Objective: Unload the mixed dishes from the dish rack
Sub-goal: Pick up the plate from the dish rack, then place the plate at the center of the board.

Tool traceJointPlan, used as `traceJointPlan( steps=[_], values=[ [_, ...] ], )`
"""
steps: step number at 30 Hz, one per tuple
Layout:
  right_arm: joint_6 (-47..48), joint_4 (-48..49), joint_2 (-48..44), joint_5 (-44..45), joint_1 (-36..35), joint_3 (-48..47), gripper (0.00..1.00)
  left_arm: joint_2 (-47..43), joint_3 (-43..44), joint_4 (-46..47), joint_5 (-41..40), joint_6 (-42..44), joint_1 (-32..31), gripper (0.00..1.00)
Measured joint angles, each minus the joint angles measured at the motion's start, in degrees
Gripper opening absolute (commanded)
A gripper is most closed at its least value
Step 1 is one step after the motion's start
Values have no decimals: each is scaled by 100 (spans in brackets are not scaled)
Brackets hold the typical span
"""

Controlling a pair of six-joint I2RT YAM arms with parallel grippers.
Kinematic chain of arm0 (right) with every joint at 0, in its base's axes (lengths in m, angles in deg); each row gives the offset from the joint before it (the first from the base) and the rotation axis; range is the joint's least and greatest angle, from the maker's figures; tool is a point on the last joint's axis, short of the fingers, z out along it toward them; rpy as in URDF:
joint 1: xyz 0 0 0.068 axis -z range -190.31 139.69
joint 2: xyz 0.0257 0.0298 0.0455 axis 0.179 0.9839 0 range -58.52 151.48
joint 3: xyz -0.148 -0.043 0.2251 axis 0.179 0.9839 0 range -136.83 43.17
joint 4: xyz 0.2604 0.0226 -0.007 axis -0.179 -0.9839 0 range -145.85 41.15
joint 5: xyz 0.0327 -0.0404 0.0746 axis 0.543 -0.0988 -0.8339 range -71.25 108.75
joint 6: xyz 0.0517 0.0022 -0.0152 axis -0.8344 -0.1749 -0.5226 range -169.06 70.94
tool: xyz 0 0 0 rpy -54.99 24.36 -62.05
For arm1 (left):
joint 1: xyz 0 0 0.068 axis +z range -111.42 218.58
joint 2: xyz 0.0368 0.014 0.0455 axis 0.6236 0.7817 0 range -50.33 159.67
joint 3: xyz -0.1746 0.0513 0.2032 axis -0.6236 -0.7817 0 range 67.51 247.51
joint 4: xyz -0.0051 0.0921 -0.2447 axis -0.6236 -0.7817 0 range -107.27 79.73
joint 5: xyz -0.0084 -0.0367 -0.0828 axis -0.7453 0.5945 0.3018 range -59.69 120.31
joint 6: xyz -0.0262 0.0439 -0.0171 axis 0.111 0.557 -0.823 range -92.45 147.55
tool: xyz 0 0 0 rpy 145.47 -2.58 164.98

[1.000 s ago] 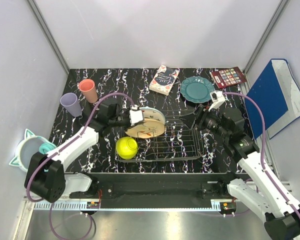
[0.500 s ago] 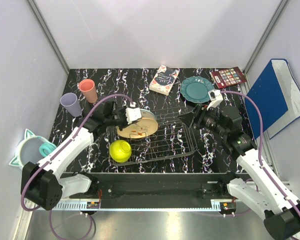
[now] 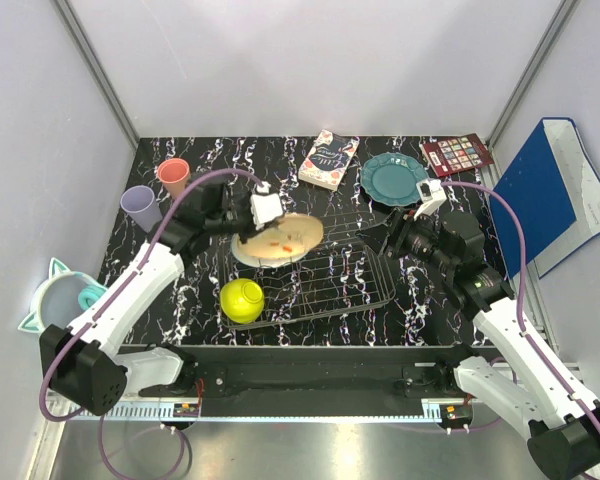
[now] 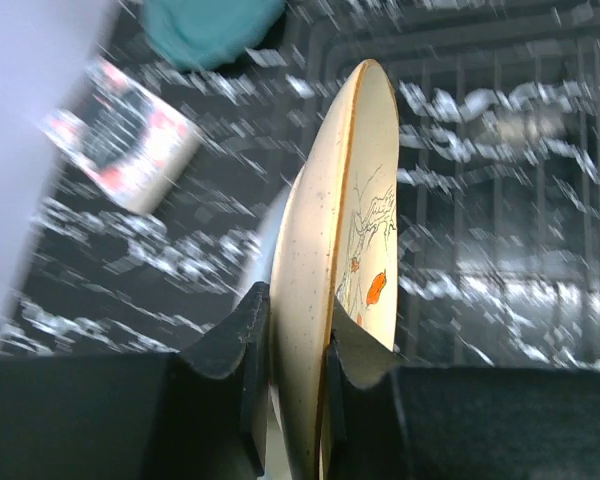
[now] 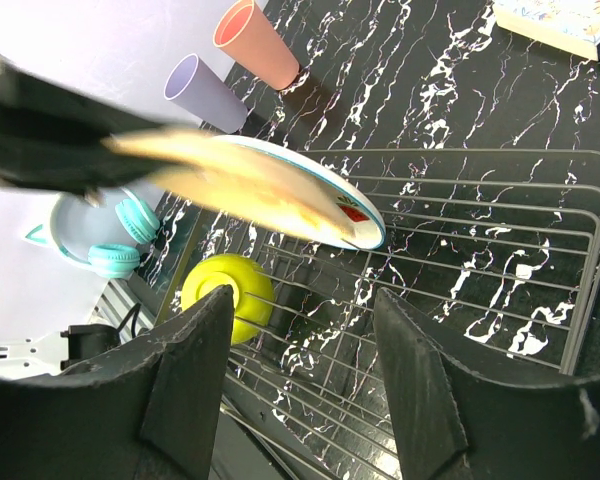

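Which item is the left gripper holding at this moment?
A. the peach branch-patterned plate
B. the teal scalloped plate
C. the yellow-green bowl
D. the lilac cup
A: the left gripper is closed on the rim of the peach branch-patterned plate, while the yellow-green bowl sits in the dish rack.

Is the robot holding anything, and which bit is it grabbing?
The left gripper pinches the peach plate by its rim, edge between both fingers. The right gripper is open and holds nothing.
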Motion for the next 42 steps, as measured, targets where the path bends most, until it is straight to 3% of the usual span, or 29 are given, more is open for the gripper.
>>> traceJointPlan(
  steps=[8, 15, 19, 22, 23, 26, 28, 31, 34, 37, 42],
  values=[
    [-4, 2, 0, -2, -2, -2, 64, -501, 675, 483, 345, -354, 7, 0],
    [-101, -52, -4, 33, 0, -269, 61, -935, 726, 1268, 243, -1403, 7, 0],
    [-313, -442, 81, 293, -7, -933, 63, -787, 1292, 1294, -566, -2667, -4, 0],
    [-444, -723, 181, 518, -7, -1530, 71, -238, 2461, 651, -1550, -3862, 28, 0],
    [-483, -782, 195, 579, -7, -1683, 78, -31, 2837, 487, -1799, -4242, 59, 0],
    [-588, -953, 247, 667, -7, -2065, 84, 328, 3353, 389, -1947, -5582, 348, 0],
    [-678, -986, 356, 664, -7, -2326, 89, 350, 3027, 739, -1707, -6699, 573, 0],
    [-800, -968, 455, 645, -7, -2505, 89, 227, 1635, 2013, -1416, -8474, 748, 0],
    [-920, -970, 463, 619, -7, -2527, 89, 433, 660, 2437, -1121, -9739, 671, 0],
    [-1093, -929, 579, 553, -7, -2588, 88, 728, 369, 2396, -918, -10443, 496, 0],
    [-1405, -734, 968, 339, -7, -2616, 85, 695, 494, 2763, -664, -10891, 330, 0]
  ],
)
